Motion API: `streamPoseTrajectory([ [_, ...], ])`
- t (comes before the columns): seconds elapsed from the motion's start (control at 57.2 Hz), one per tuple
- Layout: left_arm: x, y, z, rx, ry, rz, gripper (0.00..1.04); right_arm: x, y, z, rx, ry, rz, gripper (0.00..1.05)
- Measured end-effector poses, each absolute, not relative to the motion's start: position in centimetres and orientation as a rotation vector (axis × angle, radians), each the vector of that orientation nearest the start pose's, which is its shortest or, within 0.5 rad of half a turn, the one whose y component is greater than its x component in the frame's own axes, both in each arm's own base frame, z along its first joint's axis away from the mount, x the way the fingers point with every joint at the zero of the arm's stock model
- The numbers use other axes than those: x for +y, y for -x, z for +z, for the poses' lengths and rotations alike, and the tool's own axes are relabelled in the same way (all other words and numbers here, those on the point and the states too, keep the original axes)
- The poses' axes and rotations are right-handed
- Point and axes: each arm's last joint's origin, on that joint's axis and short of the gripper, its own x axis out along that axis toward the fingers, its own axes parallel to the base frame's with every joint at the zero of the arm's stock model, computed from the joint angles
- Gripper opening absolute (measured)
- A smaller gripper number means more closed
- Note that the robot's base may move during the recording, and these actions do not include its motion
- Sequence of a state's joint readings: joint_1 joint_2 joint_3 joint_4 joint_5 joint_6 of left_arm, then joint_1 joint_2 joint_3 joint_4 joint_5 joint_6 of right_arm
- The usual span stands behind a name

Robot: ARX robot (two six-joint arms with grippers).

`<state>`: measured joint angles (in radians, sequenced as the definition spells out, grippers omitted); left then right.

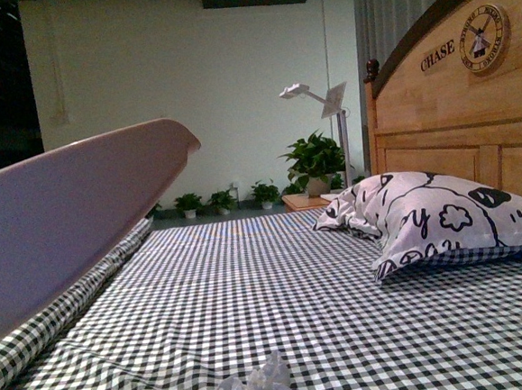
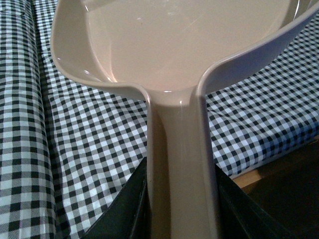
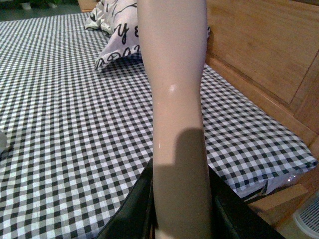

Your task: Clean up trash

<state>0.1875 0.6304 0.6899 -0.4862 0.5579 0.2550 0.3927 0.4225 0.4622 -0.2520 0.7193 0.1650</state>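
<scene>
Wad (image 1: pixel 258 382): small crumpled white tissue, lying loose on the sheet (image 1: pixel 278 293) at the near edge of the bed, roughly centre in the front view. Nothing touches it.

Surface: black-and-white check sheet, mostly flat, faint creases near the wad; a long rolled fold (image 1: pixel 62 310) runs along the left side. Wooden headboard (image 1: pixel 452 99) on the right, with lettering and a round windmill badge. Pale wall (image 1: pixel 143 69) beyond the foot of the bed, room dim.

Around: printed pillow (image 1: pixel 444 217) against the headboard, well apart from the wad. Past the bed, a leafy plant (image 1: pixel 315 161) on a wooden stand, small pots (image 1: pixel 221 200) in a row by the wall, and a white lamp (image 1: pixel 312 96).

Dustpan (image 1: pixel 63 210): beige, raised over the left fold and tilted, filling the left of the front view and hiding the bed edge there. Its pan is bare in the left wrist view.

My left gripper (image 2: pixel 182 204): dark fingers (image 2: pixel 127 209) clamped on either side of the dustpan's neck, pan held above the sheet, clear of the wad.

My right gripper (image 3: pixel 182 209): fingers (image 3: pixel 134 209) closed around a beige handle (image 3: pixel 174 99) that runs out of frame; its far end is not visible. It hangs over the sheet near the headboard side, pillow beyond
</scene>
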Motion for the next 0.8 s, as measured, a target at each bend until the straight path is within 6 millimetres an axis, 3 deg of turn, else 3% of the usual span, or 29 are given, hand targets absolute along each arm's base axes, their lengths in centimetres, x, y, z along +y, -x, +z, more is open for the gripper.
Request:
streamPoseTrajectory([
  [0.227, 3.4, -16.4, 29.8, 0.282, -0.297, -0.483, 0.28, 2.4, -10.8, 26.2, 0.154, -0.05, -0.34, 0.21],
  [0.472, 7.5, -21.8, 28.4, 0.259, -0.622, -0.513, 0.28, 2.4, -10.8, 26.2, 0.154, -0.05, -0.34, 0.21],
  [0.805, 6.0, -23.9, 25.9, 0.213, -0.812, -0.644, 0.28, 2.4, -10.8, 26.2, 0.154, -0.05, -0.341, 0.21],
])
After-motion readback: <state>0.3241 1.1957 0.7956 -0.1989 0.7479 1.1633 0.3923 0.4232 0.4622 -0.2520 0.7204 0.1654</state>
